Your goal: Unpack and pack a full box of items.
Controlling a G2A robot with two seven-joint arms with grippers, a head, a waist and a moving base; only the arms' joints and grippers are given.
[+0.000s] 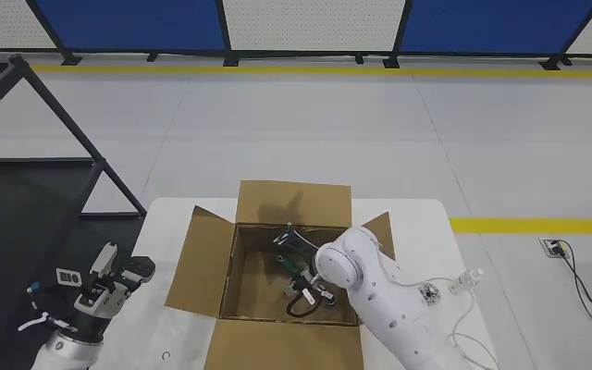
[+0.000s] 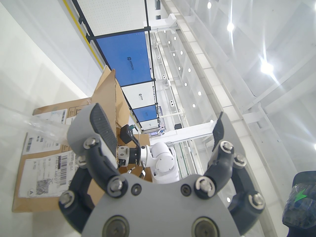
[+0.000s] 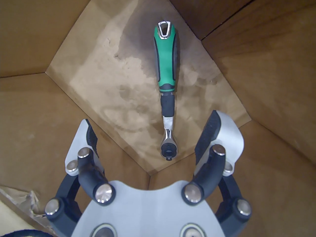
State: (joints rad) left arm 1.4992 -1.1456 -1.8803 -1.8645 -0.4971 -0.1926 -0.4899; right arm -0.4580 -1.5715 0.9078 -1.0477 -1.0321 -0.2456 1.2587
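Green-handled wrench (image 3: 166, 62) lies flat on the floor of the box (image 3: 37, 25). The right gripper (image 3: 150, 127) hangs over it, jaws wide open, holding nothing. This looks like unpacking. Next it should drop down and pinch the handle. The left gripper (image 2: 159, 119), outside the box, is open and empty too.

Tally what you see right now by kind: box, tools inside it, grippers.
cardboard box: 1
ratchet wrench, green-handled, lying on the box floor: 1
grippers, both open: 2 (left gripper, right gripper)
Total: 4
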